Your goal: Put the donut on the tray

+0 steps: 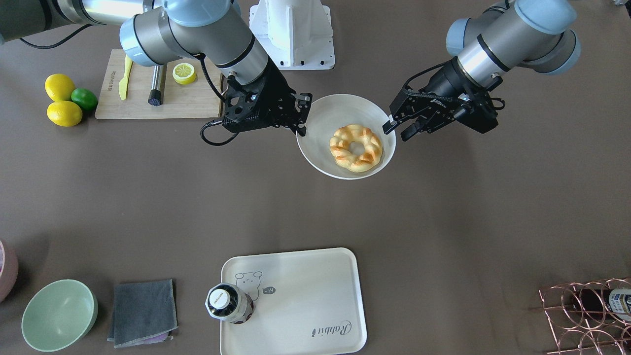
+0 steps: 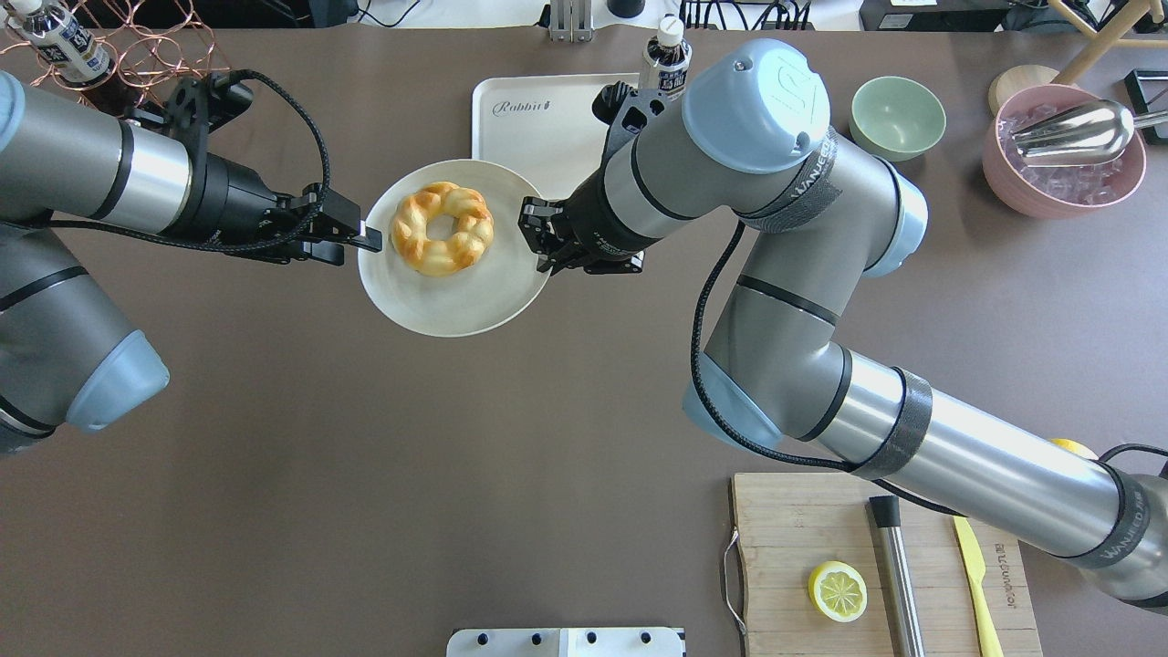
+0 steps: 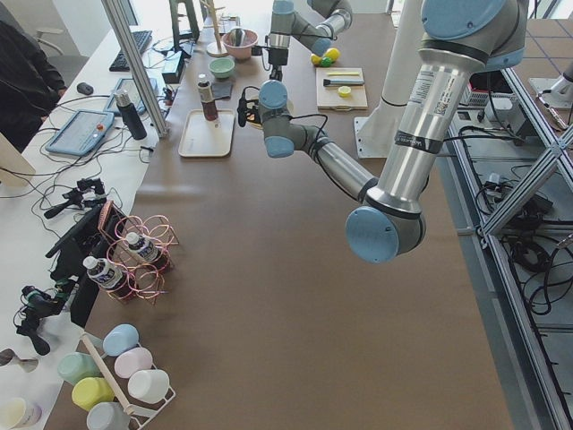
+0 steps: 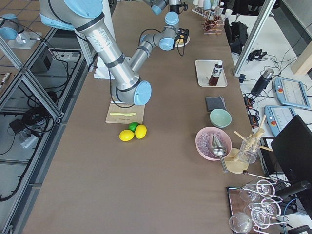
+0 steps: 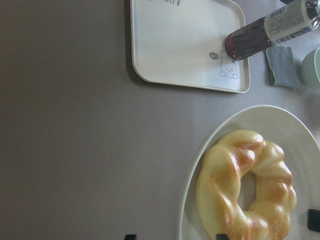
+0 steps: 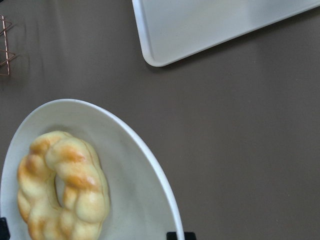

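The donut (image 1: 367, 154) (image 2: 415, 230), a twisted golden ring, lies on a round white plate (image 1: 335, 111) (image 2: 456, 306). The plate hangs tilted above the table, well short of the tray. My left gripper (image 1: 394, 129) (image 2: 365, 239) is closing on one side of the plate's rim. My right gripper (image 1: 301, 123) (image 2: 534, 233) is shut on the opposite side. The cream tray (image 1: 305, 296) (image 2: 538, 137) lies on the table's far side. Both wrist views look down on the donut (image 5: 220, 185) (image 6: 80, 180) and the tray (image 5: 175, 45) (image 6: 210, 25).
A dark bottle (image 1: 229, 303) stands on the tray's corner by the bear drawing. A green bowl (image 1: 59, 315) and a grey cloth (image 1: 143, 311) lie beside the tray. A wire rack (image 1: 586, 310) is at the far corner. A cutting board (image 1: 148, 98) with a lemon half (image 1: 184, 73) is near my base.
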Robot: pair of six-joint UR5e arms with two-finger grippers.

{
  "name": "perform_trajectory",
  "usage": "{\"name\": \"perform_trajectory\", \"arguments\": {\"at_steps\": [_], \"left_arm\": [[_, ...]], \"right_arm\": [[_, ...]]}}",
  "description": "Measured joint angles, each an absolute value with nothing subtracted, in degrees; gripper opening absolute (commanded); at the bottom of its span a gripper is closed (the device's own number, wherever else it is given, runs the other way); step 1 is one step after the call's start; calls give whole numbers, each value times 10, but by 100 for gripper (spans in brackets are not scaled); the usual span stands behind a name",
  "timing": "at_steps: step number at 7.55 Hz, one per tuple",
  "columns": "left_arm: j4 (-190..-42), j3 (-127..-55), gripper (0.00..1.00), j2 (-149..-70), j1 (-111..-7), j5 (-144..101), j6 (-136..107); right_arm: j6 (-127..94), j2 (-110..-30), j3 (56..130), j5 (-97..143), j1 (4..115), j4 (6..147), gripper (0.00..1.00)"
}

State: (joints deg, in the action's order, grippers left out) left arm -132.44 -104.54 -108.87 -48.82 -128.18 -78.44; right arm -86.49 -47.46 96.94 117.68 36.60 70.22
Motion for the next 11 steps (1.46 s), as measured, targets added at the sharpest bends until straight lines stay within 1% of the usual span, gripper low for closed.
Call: {"name": "perform_trajectory", "arguments": {"at_steps": [2, 3, 4, 7, 8, 9, 11], "left_arm": [[-1324, -1045, 18, -1089, -485, -1281, -784], [-1324, -1045, 7, -1090, -483, -1281, -784], [-1324, -1045, 0, -1090, -482, -1281, -784], [-1324, -1045, 0, -1091, -480, -1281, -784], [-1323, -1045, 0, -1091, -480, -1281, -784], [-1318, -1046, 0, -1091, -480, -1282, -784], [-1264, -1058, 0, -1107, -480, -1284, -785]], "right_arm": [[-866, -474, 970, 1177, 366, 702, 0], [-867, -474, 970, 1177, 366, 702, 0], [-867, -474, 970, 1177, 366, 701, 0], [-867, -474, 970, 1177, 366, 701, 0], [-866, -474, 970, 1177, 367, 700, 88], [-866, -474, 970, 1177, 368, 700, 100], [-868, -474, 970, 1177, 372, 701, 100]]}}
